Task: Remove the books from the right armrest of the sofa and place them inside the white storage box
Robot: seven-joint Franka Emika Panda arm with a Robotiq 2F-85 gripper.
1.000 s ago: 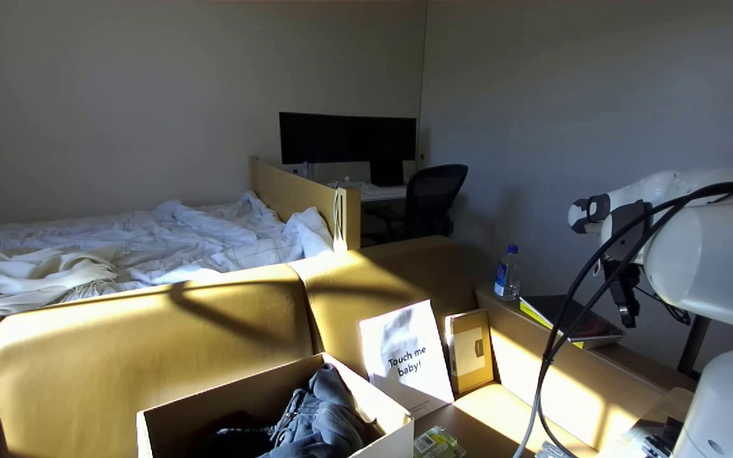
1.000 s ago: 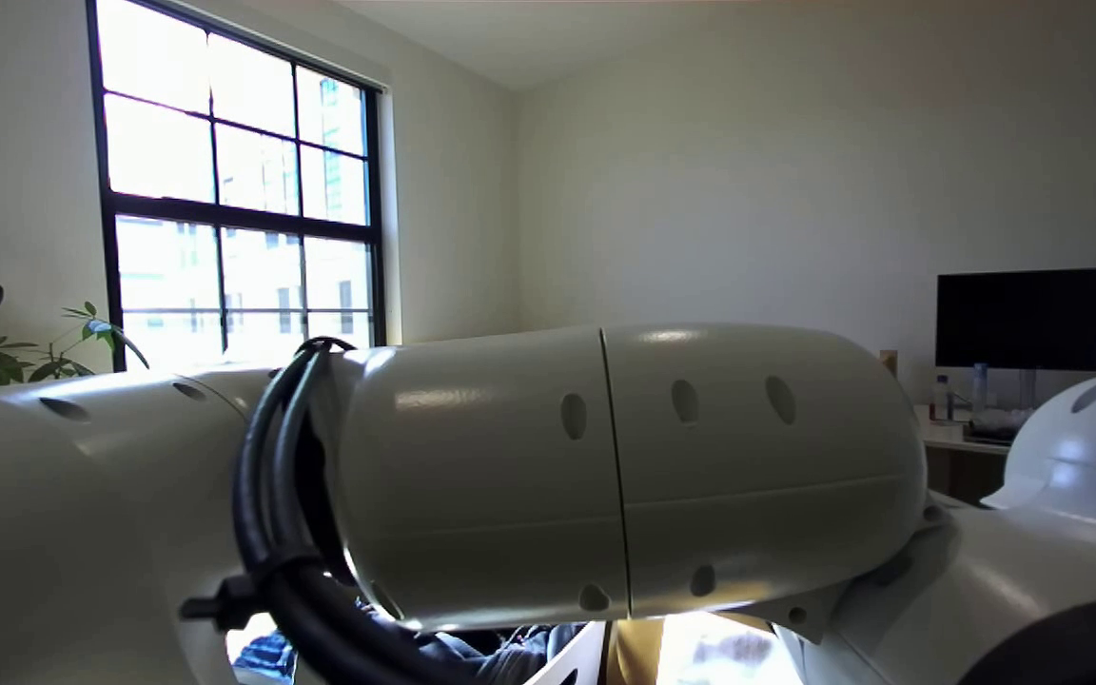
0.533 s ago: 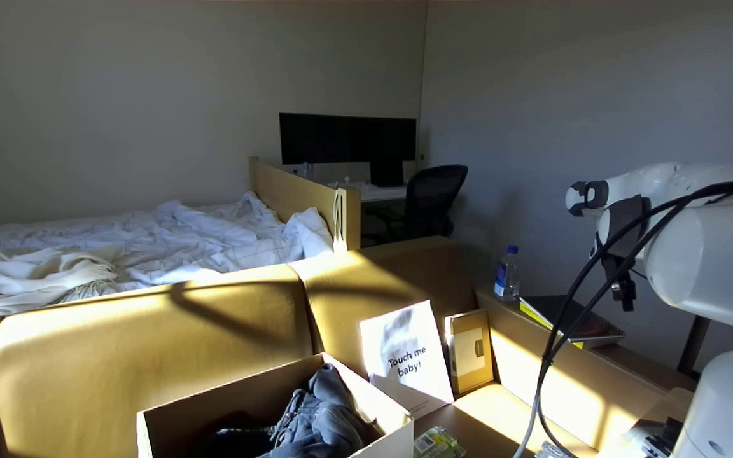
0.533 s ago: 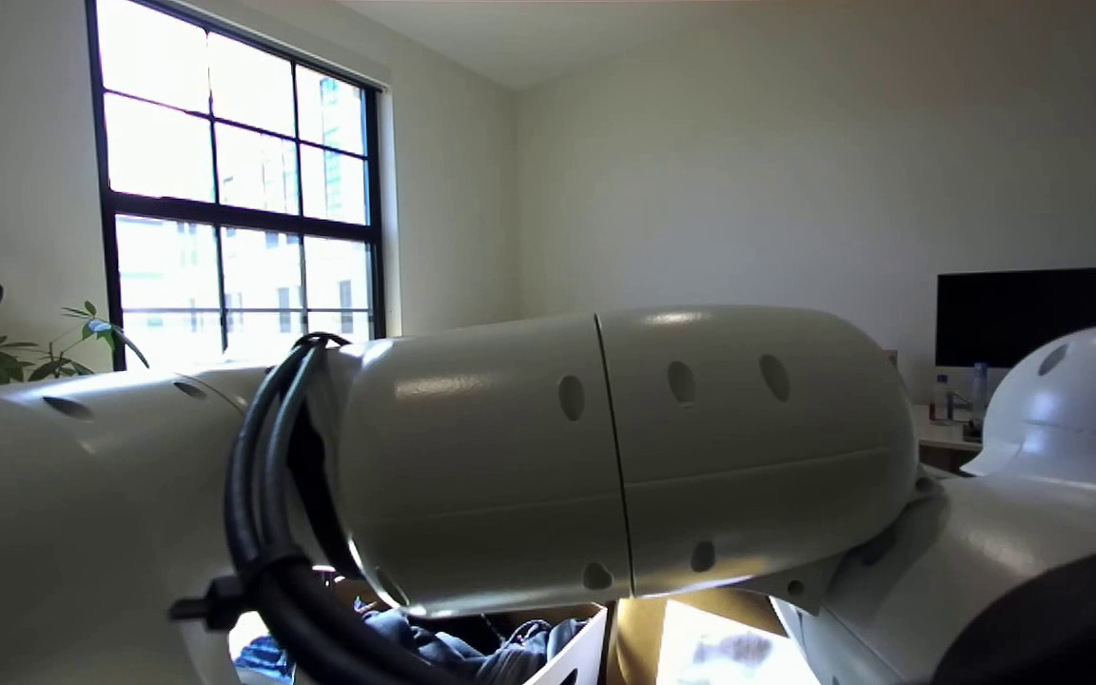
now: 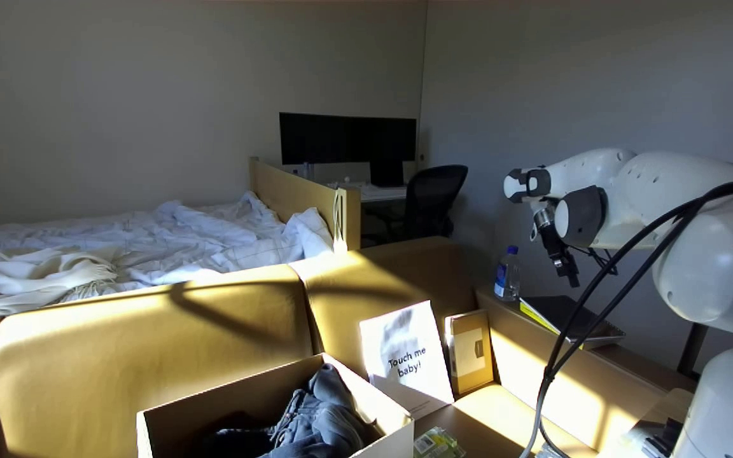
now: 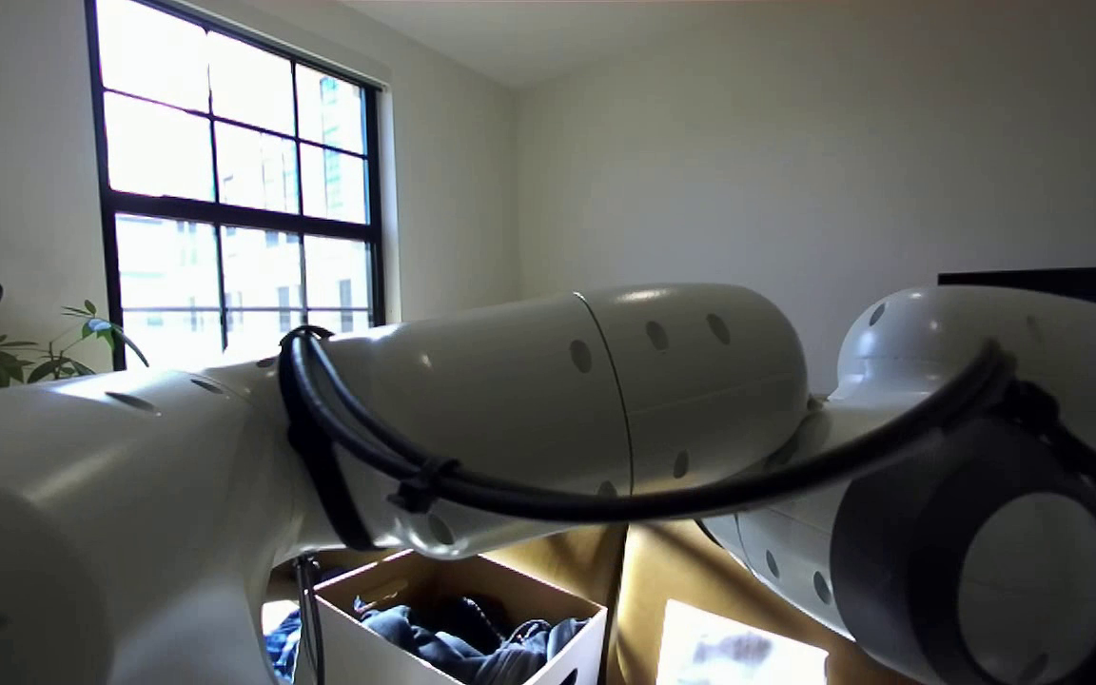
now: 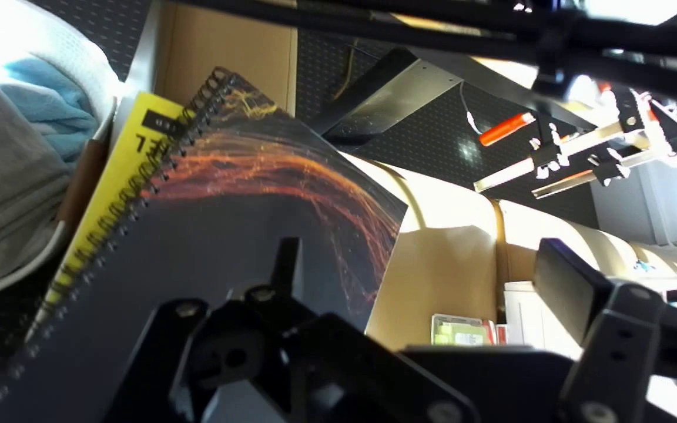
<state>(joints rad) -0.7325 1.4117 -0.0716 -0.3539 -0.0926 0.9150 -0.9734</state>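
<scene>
The gripper hung with its jaws wide apart above the books on the right armrest of the sofa.
A dark spiral notebook lay over a yellow book, a bottle standing just beside their far end. The white storage box stood to the left with dark clothing inside; a white panel lettered "Touch me baby!" leaned to its right.
</scene>
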